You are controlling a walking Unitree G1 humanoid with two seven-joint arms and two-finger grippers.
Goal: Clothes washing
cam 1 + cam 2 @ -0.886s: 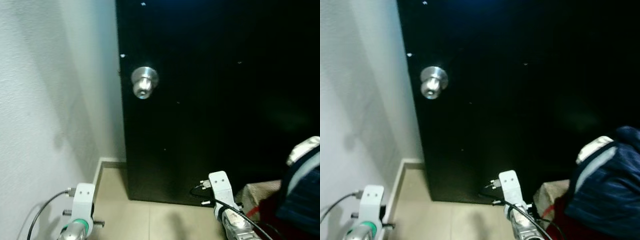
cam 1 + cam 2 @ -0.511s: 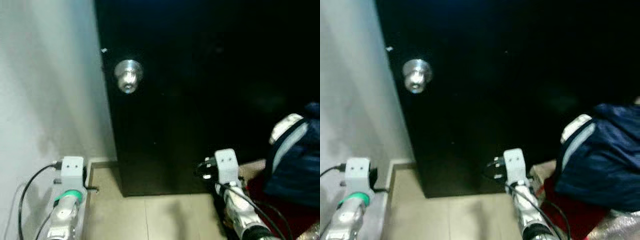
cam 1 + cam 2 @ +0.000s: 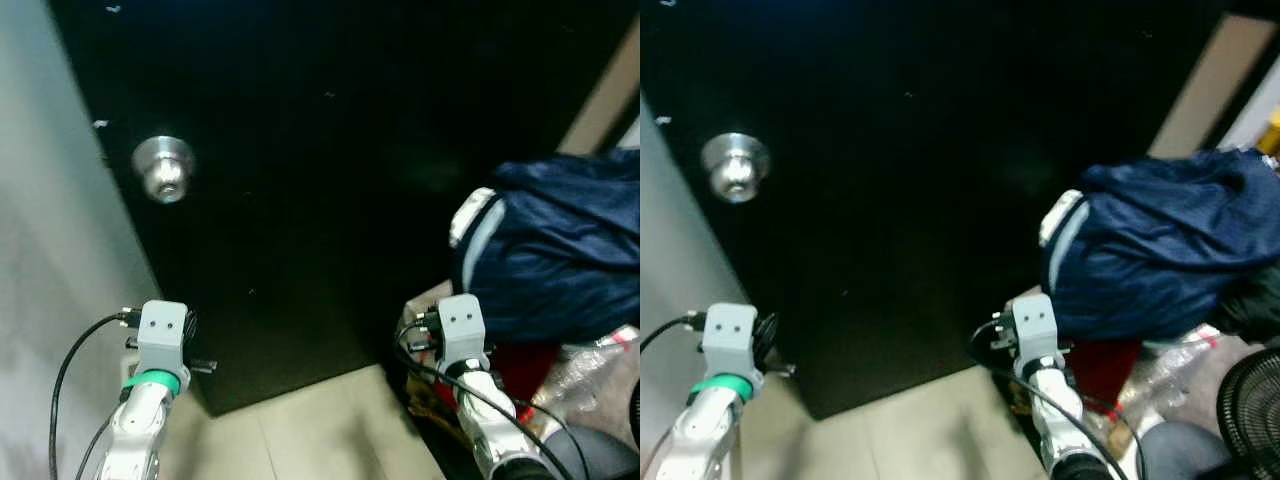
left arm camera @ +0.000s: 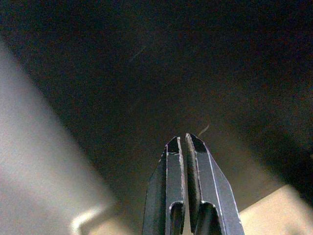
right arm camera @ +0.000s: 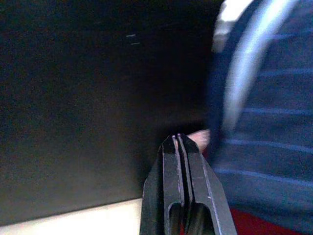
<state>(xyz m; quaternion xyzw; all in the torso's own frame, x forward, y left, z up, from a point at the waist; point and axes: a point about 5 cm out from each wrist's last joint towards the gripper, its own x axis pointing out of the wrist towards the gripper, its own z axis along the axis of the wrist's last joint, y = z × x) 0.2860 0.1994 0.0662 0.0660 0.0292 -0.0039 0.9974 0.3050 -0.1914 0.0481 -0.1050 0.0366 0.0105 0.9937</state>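
A dark blue garment with a white and grey collar [image 3: 1160,245] lies heaped on a pile at the right, over something red [image 3: 1105,365]. The same blue cloth [image 5: 264,122] appears blurred in the right wrist view. My right gripper [image 5: 178,139] is shut with nothing in it, pointing at the foot of the black door beside the pile. My left gripper [image 4: 185,142] is shut and holds nothing, aimed at the door's lower edge near the wall. Both wrists [image 3: 163,335] [image 3: 462,325] hang low in the head views.
A black door [image 3: 300,180] with a round silver knob [image 3: 165,170] stands straight ahead. A grey wall [image 3: 40,300] runs along the left. Beige floor tiles [image 3: 320,430] lie below. A black fan grille [image 3: 1250,400] and crumpled clear plastic [image 3: 1170,370] sit at the lower right.
The camera has swung to the right: the door knob slid left in the picture and the blue garment pile came much further into view. Both arms have moved higher.
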